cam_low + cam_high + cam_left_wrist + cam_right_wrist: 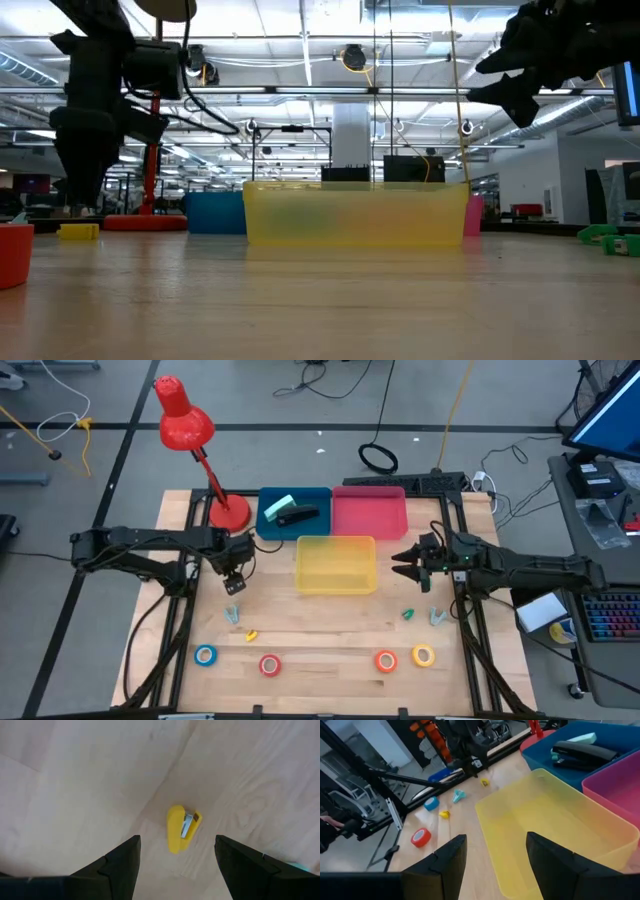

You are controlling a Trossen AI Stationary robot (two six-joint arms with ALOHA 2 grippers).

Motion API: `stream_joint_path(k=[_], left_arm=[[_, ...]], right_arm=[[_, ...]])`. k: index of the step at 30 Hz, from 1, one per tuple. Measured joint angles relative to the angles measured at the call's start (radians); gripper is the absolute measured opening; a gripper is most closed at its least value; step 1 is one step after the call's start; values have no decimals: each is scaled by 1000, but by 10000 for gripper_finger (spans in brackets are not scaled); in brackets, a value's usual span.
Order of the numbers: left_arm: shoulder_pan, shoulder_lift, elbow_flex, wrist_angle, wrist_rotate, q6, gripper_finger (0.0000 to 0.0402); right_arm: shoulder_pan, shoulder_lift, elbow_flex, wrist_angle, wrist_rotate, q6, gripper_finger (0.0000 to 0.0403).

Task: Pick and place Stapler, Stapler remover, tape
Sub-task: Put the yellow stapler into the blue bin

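My left gripper (235, 572) hangs open above the table, left of the yellow bin (336, 564). A small yellow stapler (181, 828) lies flat on the wood below and between its fingers, untouched; it also shows in the right wrist view (484, 782). My right gripper (404, 560) is open in the air at the yellow bin's right side. A black stapler (298, 515) and a teal one (277, 506) lie in the blue bin (294, 513). Blue tape (205, 655), red tape (269, 664), orange tape (386, 660) and yellow tape (423, 656) lie flat near the near edge.
The pink bin (369, 512) stands right of the blue one. A red desk lamp (229, 512) has its base at the far left. A teal staple remover (232, 613), a small yellow piece (251, 634), a green piece (408, 614) and another teal remover (437, 616) lie on the wood.
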Motion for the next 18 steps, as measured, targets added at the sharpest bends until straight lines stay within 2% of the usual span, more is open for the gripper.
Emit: stream_joint_path(k=[8, 15, 18], left_arm=[[-27, 51, 0, 1, 21, 18, 255], [-67, 52, 0, -2, -11, -2, 255], [-76, 60, 0, -4, -31, -11, 255]], right_arm=[[0, -7, -1, 0, 21, 0, 196], [0, -7, -1, -1, 104, -6, 196], [0, -7, -1, -1, 107, -24, 196]])
